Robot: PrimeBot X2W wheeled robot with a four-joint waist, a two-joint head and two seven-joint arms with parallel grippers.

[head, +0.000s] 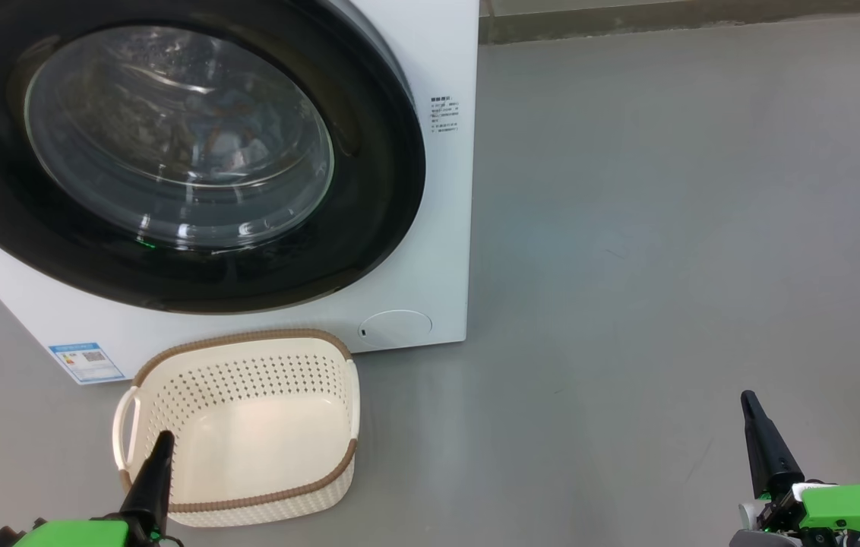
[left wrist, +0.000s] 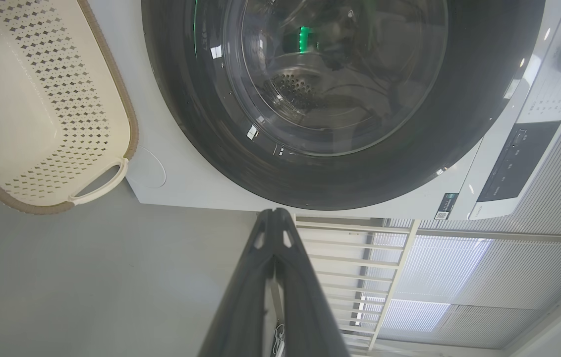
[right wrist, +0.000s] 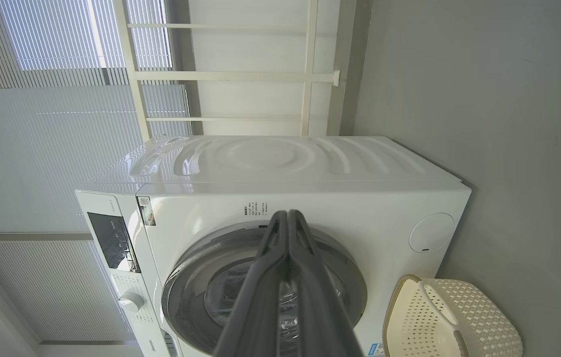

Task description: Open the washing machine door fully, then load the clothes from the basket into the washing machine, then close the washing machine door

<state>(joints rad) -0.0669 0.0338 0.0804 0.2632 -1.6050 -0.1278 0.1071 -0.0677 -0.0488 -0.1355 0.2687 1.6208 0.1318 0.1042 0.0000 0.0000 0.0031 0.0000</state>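
The washing machine is a white front-loader, and its door, black-rimmed with a glass bowl centre, stands slightly ajar from the front. Through the glass I make out light blue and orange clothes inside the drum. The cream perforated basket stands on the floor before the machine and holds nothing. My left gripper is shut, its tip over the basket's near left rim. My right gripper is shut too, low at the right above bare floor. The left wrist view has the door and basket; the right wrist view has the machine.
Grey floor spreads wide to the right of the machine. A round flap and a blue label sticker sit low on its front. White railings and blinds stand behind the machine.
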